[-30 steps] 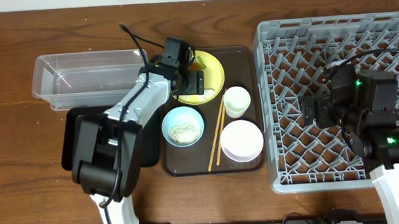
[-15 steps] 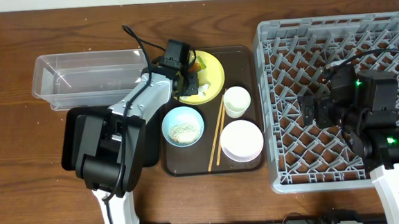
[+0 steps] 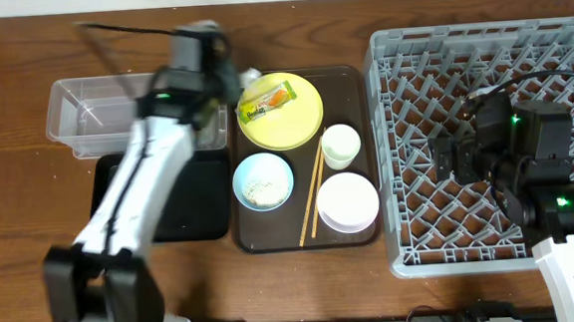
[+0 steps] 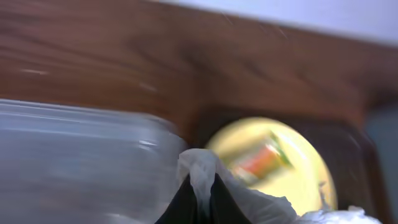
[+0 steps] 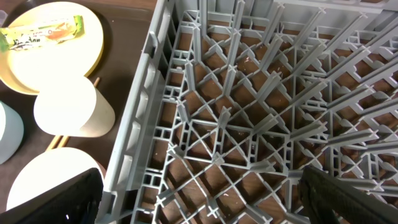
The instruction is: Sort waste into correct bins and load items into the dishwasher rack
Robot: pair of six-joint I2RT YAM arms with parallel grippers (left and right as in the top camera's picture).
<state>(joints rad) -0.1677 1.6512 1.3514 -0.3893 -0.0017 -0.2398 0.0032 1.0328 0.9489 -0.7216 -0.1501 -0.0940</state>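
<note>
My left gripper is shut on the crumpled white paper scrap, which hangs between the fingertips near the right end of the clear tub. The arm is blurred in the overhead view. A yellow-green snack wrapper lies on the yellow plate. The light blue bowl holds rice grains. Close by are a white cup, a white bowl and chopsticks. My right gripper hangs open over the grey dishwasher rack, holding nothing.
The dishes sit on a brown serving tray. A black tray lies left of it, in front of the clear tub. The rack fills the right side of the table, its pegs upright below my right gripper.
My left gripper shut on the white paper scrap at the plate and swung up and left with it toward the clear tub. The right arm has not moved.
</note>
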